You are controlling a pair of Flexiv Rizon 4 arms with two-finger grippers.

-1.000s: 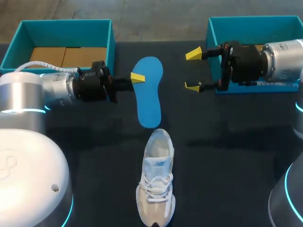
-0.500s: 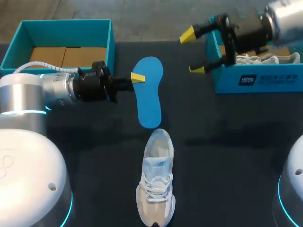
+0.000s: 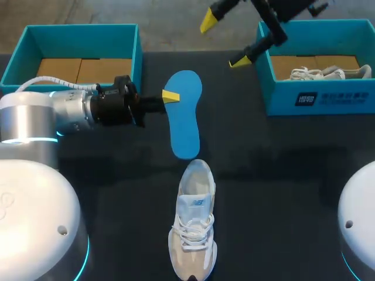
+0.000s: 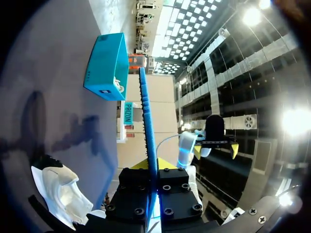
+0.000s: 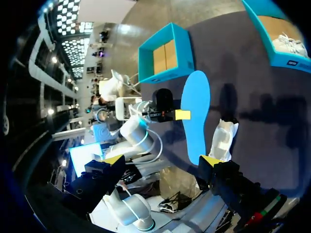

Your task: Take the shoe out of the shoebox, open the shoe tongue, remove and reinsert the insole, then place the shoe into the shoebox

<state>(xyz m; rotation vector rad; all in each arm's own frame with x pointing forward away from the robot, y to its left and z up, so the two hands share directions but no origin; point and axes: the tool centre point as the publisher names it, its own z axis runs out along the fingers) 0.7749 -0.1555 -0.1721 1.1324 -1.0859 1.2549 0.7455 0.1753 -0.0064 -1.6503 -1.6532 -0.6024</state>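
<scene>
The blue insole (image 3: 183, 120) hangs flat above the dark table, my left gripper (image 3: 170, 96) shut on its left edge. In the left wrist view the insole (image 4: 147, 121) stands edge-on between the fingers of that gripper (image 4: 152, 167). The white shoe (image 3: 193, 228) lies on the table just in front of the insole, heel toward it. My right gripper (image 3: 224, 40) is open and raised at the far side, left of the right shoebox (image 3: 319, 96). From its wrist view that gripper (image 5: 162, 160) holds nothing and looks down on the insole (image 5: 194, 114) and the shoe (image 5: 221, 141).
A second white shoe (image 3: 325, 73) lies in the right teal shoebox. Another teal shoebox (image 3: 137, 55) with a bare cardboard floor stands at the far left, behind my left arm.
My right arm has lifted and swung toward the far side, uncovering the right shoebox. The left arm and the insole have stayed put.
</scene>
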